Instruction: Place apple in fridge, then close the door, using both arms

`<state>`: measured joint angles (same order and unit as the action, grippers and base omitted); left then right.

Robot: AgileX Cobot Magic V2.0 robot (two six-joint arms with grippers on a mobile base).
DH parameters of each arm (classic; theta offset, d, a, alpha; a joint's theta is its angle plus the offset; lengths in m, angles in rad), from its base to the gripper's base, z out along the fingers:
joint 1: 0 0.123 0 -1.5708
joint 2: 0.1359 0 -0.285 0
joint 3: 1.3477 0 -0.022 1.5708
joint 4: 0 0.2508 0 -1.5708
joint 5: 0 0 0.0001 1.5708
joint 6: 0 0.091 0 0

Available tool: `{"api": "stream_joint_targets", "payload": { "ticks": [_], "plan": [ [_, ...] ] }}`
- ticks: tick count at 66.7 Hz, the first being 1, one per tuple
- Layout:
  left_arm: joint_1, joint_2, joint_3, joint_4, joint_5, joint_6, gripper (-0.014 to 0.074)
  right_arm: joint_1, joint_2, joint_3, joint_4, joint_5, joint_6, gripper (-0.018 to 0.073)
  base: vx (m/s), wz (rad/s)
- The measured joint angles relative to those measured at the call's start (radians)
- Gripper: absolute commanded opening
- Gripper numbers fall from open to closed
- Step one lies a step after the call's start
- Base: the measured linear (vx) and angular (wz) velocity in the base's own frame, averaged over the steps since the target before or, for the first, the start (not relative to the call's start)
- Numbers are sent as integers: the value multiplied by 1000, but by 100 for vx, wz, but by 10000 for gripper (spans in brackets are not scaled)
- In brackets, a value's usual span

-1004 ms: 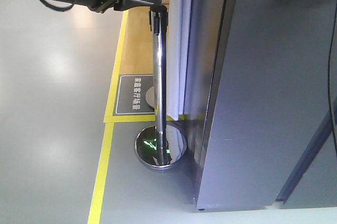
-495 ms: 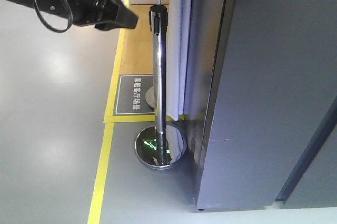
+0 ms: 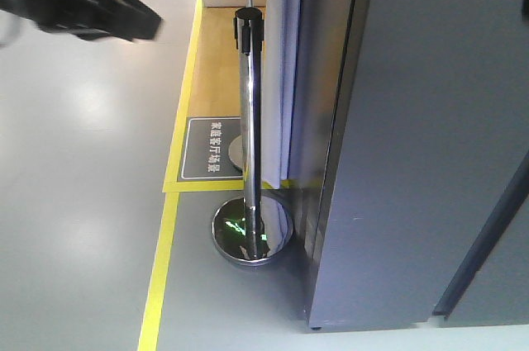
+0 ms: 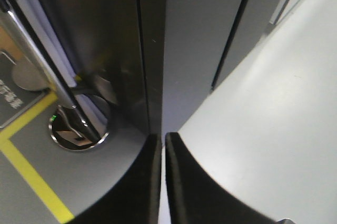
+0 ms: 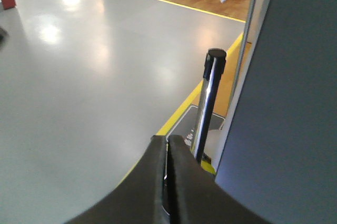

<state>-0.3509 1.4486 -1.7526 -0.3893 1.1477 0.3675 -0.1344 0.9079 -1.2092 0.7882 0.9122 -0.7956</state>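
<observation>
Along the right of the front view, the dark-grey fridge (image 3: 430, 144) is seen from outside only; its door (image 3: 326, 120) appears shut, so the shelves and bins are hidden and their contents cannot be told. The apple is not seen in any view.

At upper left of the front view, a blurred black arm (image 3: 78, 4) is recorded above the grey floor (image 3: 74, 202), well apart from the fridge. In the left wrist view, the left gripper (image 4: 162, 182) is seen with its two fingers pressed nearly together, nothing between them, pointing at the fridge's lower front corner (image 4: 155, 76). In the right wrist view, the right gripper (image 5: 167, 182) is likewise closed on nothing, beside the grey side panel (image 5: 284, 118).

A chrome stanchion post (image 3: 250, 120) stands just beside the fridge, its round base (image 3: 252, 231) on the floor. A dark floor sign (image 3: 211, 149) bears white Chinese characters, too small to be read. Yellow floor tape (image 3: 169, 202) borders it.
</observation>
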Motion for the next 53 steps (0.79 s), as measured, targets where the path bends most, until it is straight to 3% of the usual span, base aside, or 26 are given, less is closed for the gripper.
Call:
{"api": "stream_joint_targets", "payload": {
  "ticks": [17, 36, 43, 53],
  "plan": [
    [0, -250, 186, 58, -21, -7, -7, 0, -312, 413, -1, -159, -36, -5, 0, 0],
    [0, -609, 745, 62, -287, -7, -7, 0, -486, 655, -13, -179, -39, -5, 0, 0],
    [0, -716, 976, 62, -396, -7, -7, 0, -503, 688, -15, -169, -39, -5, 0, 0],
    [0, -824, 1185, 62, -554, -7, -7, 0, -505, 694, -15, -112, -37, -5, 0, 0]
  ]
}}
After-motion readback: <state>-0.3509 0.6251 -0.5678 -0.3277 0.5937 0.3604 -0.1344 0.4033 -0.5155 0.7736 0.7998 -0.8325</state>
